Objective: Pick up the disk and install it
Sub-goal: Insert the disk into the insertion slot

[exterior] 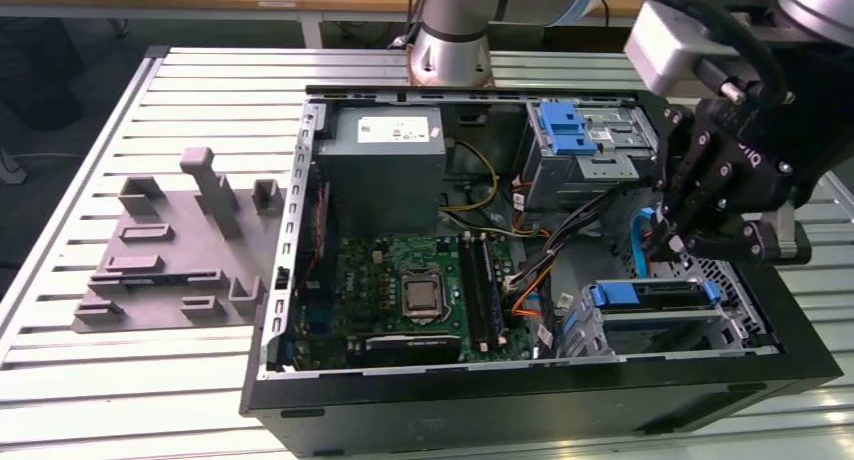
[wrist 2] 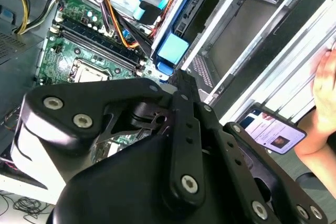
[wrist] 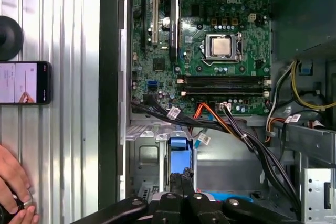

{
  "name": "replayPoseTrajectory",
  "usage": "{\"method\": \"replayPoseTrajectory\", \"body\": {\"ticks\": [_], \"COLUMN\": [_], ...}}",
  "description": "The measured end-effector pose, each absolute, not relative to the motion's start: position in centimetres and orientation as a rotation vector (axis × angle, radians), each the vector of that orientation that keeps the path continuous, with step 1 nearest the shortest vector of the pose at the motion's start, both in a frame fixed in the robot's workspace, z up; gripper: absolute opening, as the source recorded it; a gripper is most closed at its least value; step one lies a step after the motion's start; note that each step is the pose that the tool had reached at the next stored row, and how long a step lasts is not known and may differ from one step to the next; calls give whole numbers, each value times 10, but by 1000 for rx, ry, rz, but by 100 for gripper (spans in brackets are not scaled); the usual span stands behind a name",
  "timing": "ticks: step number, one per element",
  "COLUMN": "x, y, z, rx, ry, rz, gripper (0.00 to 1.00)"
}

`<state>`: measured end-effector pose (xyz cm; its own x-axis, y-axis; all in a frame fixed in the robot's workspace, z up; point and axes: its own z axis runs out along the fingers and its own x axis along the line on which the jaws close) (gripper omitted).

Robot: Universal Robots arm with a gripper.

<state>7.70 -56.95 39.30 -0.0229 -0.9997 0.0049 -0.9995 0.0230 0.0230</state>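
Open computer case (exterior: 534, 400) lies on its side on the slatted metal counter (exterior: 134, 380), interior facing up. The motherboard (exterior: 407, 290) with its bare CPU (exterior: 422, 292) sits in the middle of the case; the grey power supply (exterior: 387, 170) is behind it, toward the arm's base (exterior: 451, 40).

The hand (exterior: 701, 242) hangs inside the case on the exterior view's right, above the drive cage (exterior: 654, 315). Cannot tell whether its fingers are apart or together: the black linkages cover the tips in both wrist views.

The disk (exterior: 647, 295), in its blue carrier, lies in the drive cage just below the hand. In the second wrist view the blue carrier end (wrist 2: 172, 49) shows just beyond the hand's linkage. In the first wrist view the blue tab (wrist: 178, 145) sits directly ahead of the hand's linkage (wrist: 181, 203). Contact between hand and disk cannot be judged.

A second blue latch (exterior: 567, 135) sits on the upper bay, well apart from the hand.

A grey fixture plate (exterior: 180, 250) lies on the counter at the exterior view's left.

First wrist view: a smartphone (wrist: 25, 82) lies on the counter beside the case, and a person's hand (wrist: 14, 182) rests near it.
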Motion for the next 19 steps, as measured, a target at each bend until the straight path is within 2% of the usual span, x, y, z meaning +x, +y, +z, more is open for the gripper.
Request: {"method": "replayPoseTrajectory", "body": {"ticks": [19], "x": [77], "y": [-570], "z": [364], "rx": [2182], "ry": [-2233], "rz": [-20], "gripper": [11]}}
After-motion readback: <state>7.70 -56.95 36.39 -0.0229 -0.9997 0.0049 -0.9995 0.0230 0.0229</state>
